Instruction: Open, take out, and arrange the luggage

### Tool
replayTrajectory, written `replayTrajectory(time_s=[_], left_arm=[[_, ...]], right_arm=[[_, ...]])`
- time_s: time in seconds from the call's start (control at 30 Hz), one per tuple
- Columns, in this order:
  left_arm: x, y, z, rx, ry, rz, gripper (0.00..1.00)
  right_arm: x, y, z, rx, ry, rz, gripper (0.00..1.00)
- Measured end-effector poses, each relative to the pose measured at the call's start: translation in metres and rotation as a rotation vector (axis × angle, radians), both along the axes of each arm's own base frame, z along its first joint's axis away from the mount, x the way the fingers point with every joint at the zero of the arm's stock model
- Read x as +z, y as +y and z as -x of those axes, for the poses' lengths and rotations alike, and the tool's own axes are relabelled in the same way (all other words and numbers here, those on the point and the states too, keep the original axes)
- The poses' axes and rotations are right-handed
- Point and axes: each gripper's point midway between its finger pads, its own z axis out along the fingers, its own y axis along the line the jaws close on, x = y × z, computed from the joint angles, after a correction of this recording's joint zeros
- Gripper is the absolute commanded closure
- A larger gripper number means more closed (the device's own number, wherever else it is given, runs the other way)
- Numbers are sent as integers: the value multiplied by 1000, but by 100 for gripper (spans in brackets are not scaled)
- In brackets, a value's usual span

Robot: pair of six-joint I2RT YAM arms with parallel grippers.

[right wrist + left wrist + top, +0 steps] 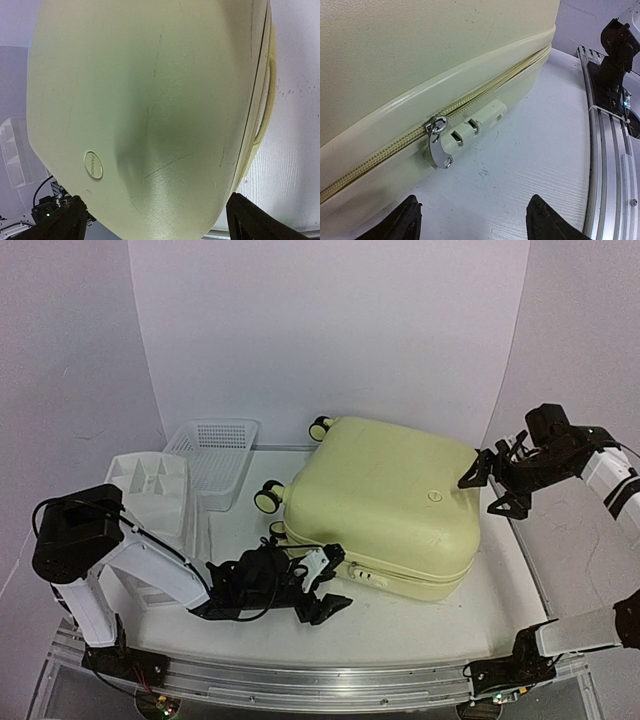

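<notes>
A white table [420, 625] before a white backdrop carries everything. At the left stand a drawer unit [150, 485] and a mesh basket [215, 455], apart from the work. The left gripper [330, 585] sits low by the near wall of the luggage [385, 500], jaws apart and empty. The zipper pull [439, 145] hangs straight ahead of it, on a seam running left to right. The luggage lies flat and zipped at mid-table. The right gripper [492, 490], spread wide and empty, hovers at its far right corner, so the left arm is nearer the pull.
</notes>
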Motion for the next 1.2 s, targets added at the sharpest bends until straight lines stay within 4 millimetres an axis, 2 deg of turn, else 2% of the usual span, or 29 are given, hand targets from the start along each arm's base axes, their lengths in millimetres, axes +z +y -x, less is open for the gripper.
replayTrajectory(time_s=[0.1, 0.23, 0.4, 0.67, 1.03, 1.2], left_arm=[[-1, -3, -5, 14, -25, 16, 32], [8, -8, -15, 56, -56, 52, 37], [19, -14, -26, 106, -87, 86, 54], [16, -18, -33, 137, -84, 87, 72], [14, -20, -36, 172, -73, 96, 84], [13, -24, -37, 182, -76, 94, 84]], right_arm=[[1, 4, 1, 7, -5, -13, 2], [0, 6, 3, 10, 5, -21, 2], [1, 9, 3, 13, 2, -27, 2], [1, 14, 5, 27, 4, -30, 2], [1, 17, 5, 34, 1, -31, 2], [1, 19, 5, 40, 0, -31, 2]])
